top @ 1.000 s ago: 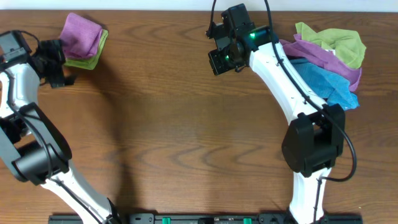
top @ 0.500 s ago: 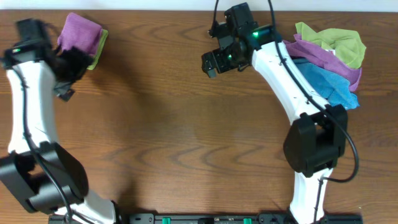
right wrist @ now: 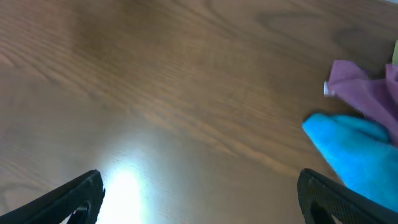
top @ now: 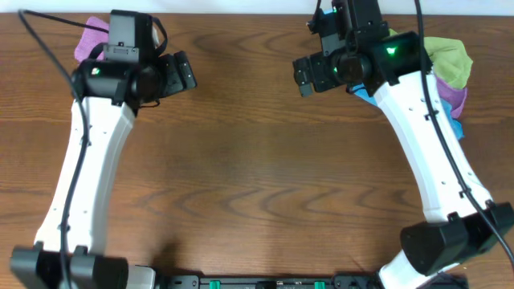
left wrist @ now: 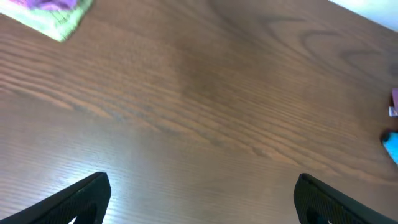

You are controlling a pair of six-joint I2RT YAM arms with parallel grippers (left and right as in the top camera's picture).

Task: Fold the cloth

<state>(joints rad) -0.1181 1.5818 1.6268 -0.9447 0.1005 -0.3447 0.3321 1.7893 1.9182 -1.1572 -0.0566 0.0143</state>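
Observation:
A folded purple cloth on a green one (left wrist: 53, 12) lies at the table's far left corner; in the overhead view only a purple edge (top: 83, 48) shows behind my left arm. My left gripper (top: 178, 74) (left wrist: 202, 199) hangs to the right of it, open over bare wood. An unfolded pile of cloths sits at the far right: green (top: 450, 56), purple (top: 456, 95) (right wrist: 360, 87) and blue (right wrist: 348, 152). My right gripper (top: 307, 76) (right wrist: 202, 199) is open over bare wood, just left of that pile, with nothing between its fingers.
The brown wooden table (top: 257, 177) stretches between the two arms. The right arm's links cross over the pile's left part. A strip of white wall runs along the table's far edge (left wrist: 373, 12).
My left arm has swung from the left edge, past the folded stack, toward the middle. My right arm has shifted rightward and now covers more of the pile.

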